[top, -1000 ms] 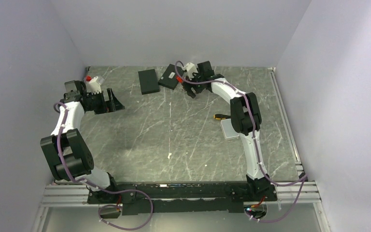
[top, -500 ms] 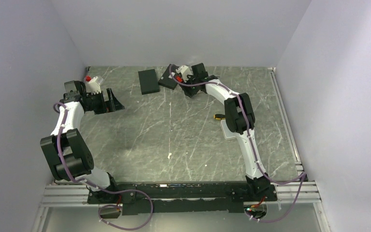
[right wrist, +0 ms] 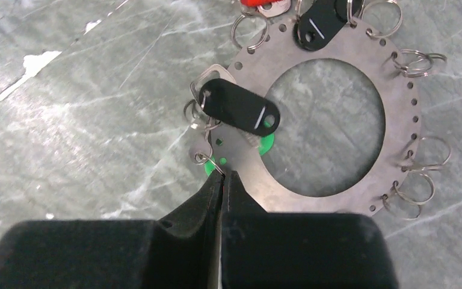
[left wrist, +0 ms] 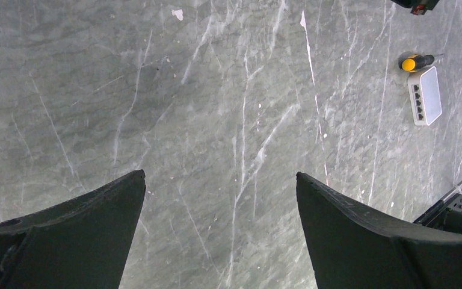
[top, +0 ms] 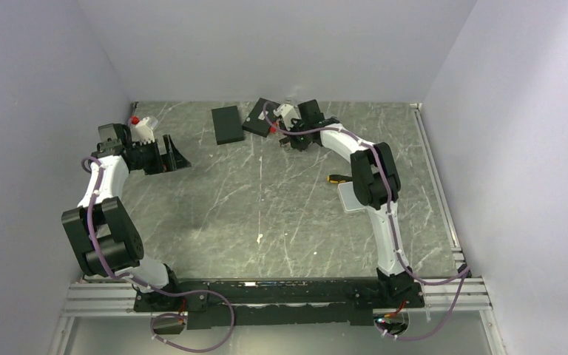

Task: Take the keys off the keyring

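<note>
The right gripper (right wrist: 221, 180) is by far the nearer. Its fingers are pressed together, with the tips at the 7 o'clock rim of the keyring (right wrist: 361, 66), beside the green key (right wrist: 266, 143) tucked beneath. I cannot tell whether they nip anything. The keyring lies flat toward 1 o'clock from the tips. A black key (right wrist: 237, 108) crosses the rim at 12 o'clock, just ahead, its long axis running 10 to 4 o'clock. A second black key (right wrist: 322, 21) and a red key (right wrist: 258, 3) sit at the far rim. The left gripper (left wrist: 219, 176) hangs spread over the table (left wrist: 216, 90), well apart.
</note>
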You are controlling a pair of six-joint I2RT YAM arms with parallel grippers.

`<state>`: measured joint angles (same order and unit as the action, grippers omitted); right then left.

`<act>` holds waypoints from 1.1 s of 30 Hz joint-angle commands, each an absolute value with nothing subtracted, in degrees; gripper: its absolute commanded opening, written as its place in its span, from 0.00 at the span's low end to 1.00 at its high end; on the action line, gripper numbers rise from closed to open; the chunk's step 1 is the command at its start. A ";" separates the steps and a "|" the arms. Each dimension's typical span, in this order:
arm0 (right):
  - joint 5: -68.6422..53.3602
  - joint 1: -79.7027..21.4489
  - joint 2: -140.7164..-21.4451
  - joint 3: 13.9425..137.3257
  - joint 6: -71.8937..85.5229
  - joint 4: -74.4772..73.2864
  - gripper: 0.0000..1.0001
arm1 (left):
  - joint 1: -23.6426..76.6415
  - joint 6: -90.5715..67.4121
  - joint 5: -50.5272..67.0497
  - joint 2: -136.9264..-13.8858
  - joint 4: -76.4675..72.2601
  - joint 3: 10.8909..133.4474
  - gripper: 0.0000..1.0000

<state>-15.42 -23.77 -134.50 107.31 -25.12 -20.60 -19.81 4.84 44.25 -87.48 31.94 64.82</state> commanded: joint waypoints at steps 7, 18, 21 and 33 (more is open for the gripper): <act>-15.31 -23.91 -121.83 105.73 -23.85 -21.91 0.00 | -20.13 5.93 46.27 -86.45 32.38 65.43 0.99; -20.60 -23.90 -112.55 106.34 -23.22 -30.15 0.00 | -20.08 10.69 54.43 -83.96 35.76 67.77 0.99; -23.41 -23.91 -109.56 105.06 -22.16 -32.24 0.00 | -19.83 12.65 58.28 -83.31 37.29 68.92 0.99; -40.37 -24.21 -99.44 97.62 -12.65 -36.11 0.00 | -4.06 13.12 61.76 -79.89 34.71 73.11 0.98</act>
<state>-31.14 -23.83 -103.09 99.20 -17.67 -36.10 -10.98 13.78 60.45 -83.46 39.35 72.40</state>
